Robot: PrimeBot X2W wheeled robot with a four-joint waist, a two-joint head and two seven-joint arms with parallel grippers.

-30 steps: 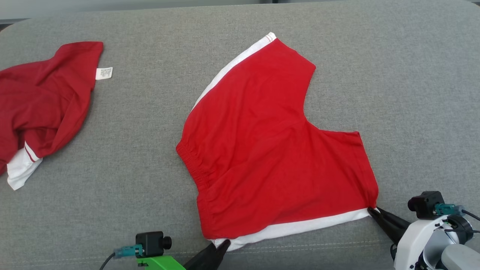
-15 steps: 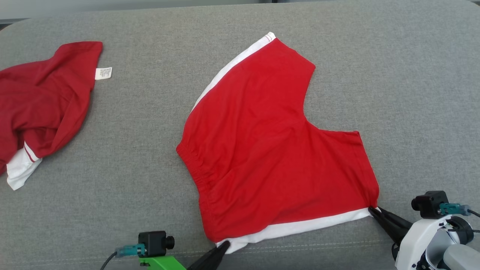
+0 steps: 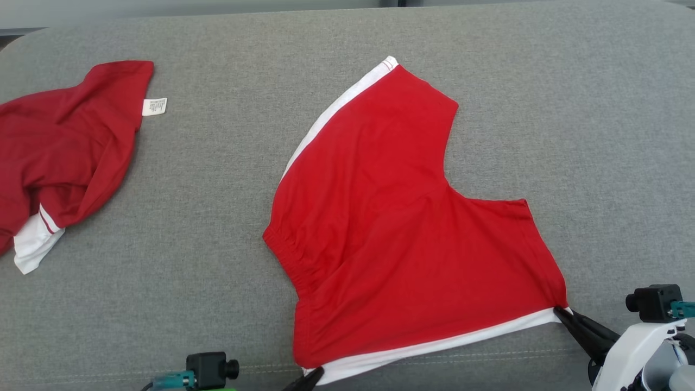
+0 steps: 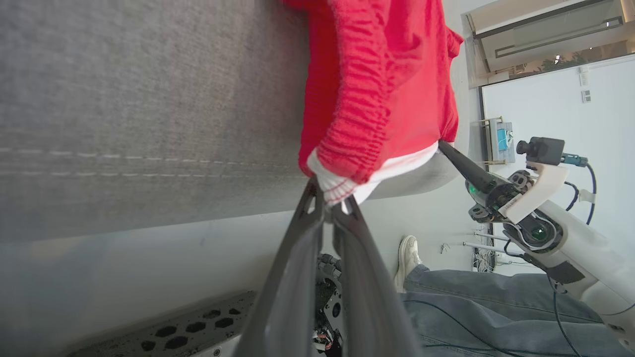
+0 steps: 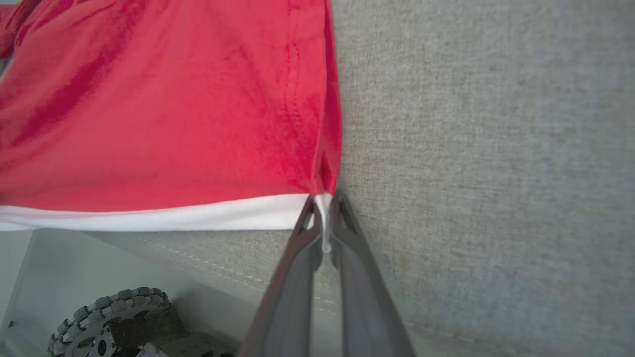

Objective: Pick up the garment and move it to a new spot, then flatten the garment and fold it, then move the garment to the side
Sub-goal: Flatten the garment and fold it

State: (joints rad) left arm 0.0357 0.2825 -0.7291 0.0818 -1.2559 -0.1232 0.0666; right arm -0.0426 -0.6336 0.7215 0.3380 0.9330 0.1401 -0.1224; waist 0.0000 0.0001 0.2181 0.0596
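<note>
The garment (image 3: 402,233) is a pair of red shorts with white side stripes, spread almost flat on the grey cushion (image 3: 228,206). My left gripper (image 3: 315,373) is shut on its near waistband corner, seen close in the left wrist view as the garment (image 4: 377,99) pinched by the left gripper (image 4: 331,198). My right gripper (image 3: 559,312) is shut on the white-striped leg corner at the lower right. In the right wrist view the right gripper (image 5: 323,208) clamps the white hem of the garment (image 5: 163,114).
A second, darker red garment (image 3: 59,157) with a white label lies crumpled at the cushion's far left. The cushion's front edge runs just below both grippers. A person's leg and shoe (image 4: 412,255) show beyond that edge in the left wrist view.
My left gripper has shut on the waistband corner. Both grippers have drawn the garment toward the near edge and slightly right, stretching the bottom hem taut.
</note>
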